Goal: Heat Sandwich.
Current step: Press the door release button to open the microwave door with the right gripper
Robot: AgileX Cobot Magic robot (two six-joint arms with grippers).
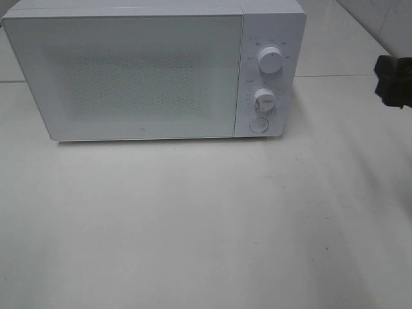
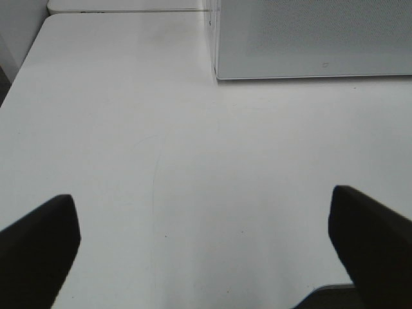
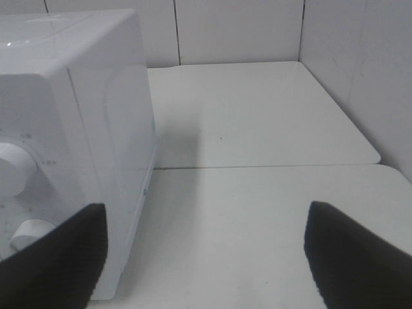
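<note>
1. My left gripper (image 2: 205, 248) is in front of the microwave (image 2: 309, 38), off its left front corner and well short of it. The two dark fingers (image 2: 38, 251) are spread wide. Only the bare white table (image 2: 161, 161) shows between them, and nothing is gripped.
2. The microwave's door (image 1: 129, 77) is closed flush with the white body. Its pale, speckled panel shows nothing of the inside.
3. The sandwich appears in none of my views. I cannot tell where it lies relative to either gripper or to the microwave, nor how it looks.
4. The control strip is just right of the door. An upper knob (image 1: 271, 60) sits above a lower knob (image 1: 264, 100), with a round button (image 1: 259, 125) directly beneath them. All three are white.
5. My right gripper (image 3: 206, 257) is beside the microwave's right side, near the end that carries the knobs. Its fingers (image 3: 357, 257) are spread apart with only table surface between them, and they hold nothing. From the high camera, a dark part of my right arm (image 1: 394, 80) shows to the right of the microwave, apart from it.
</note>
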